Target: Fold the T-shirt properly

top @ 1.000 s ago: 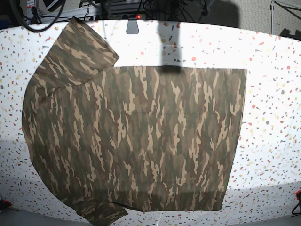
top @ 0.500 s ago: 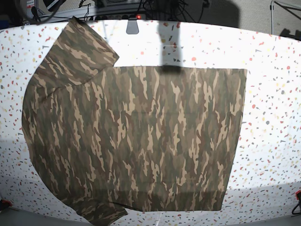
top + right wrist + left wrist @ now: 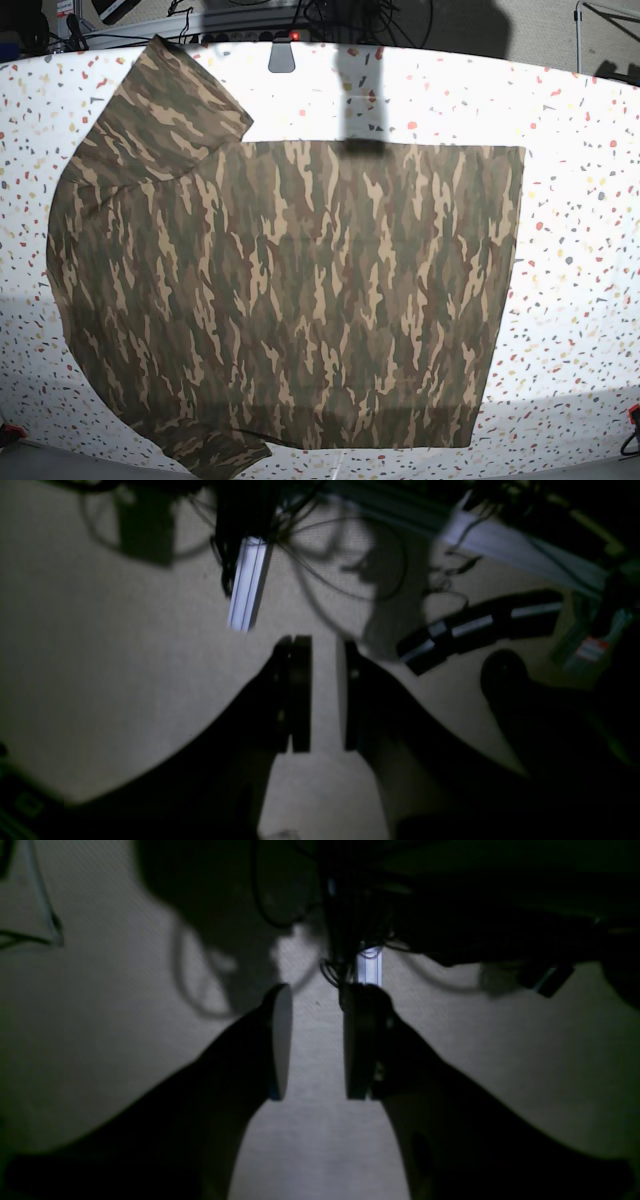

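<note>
On the speckled table (image 3: 575, 300) the T-shirt (image 3: 300, 290) lies spread wide (camouflage outward, one sleeve angled toward the table's far edge), while I hold my left gripper (image 3: 316, 1042) and my right gripper (image 3: 328, 695) empty, fingers parted, the right pair more narrowly.

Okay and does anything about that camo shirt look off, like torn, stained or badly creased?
Nothing stands out: the T-shirt lies spread on the speckled table, with no tear or stain showing. Its underside is hidden.
</note>
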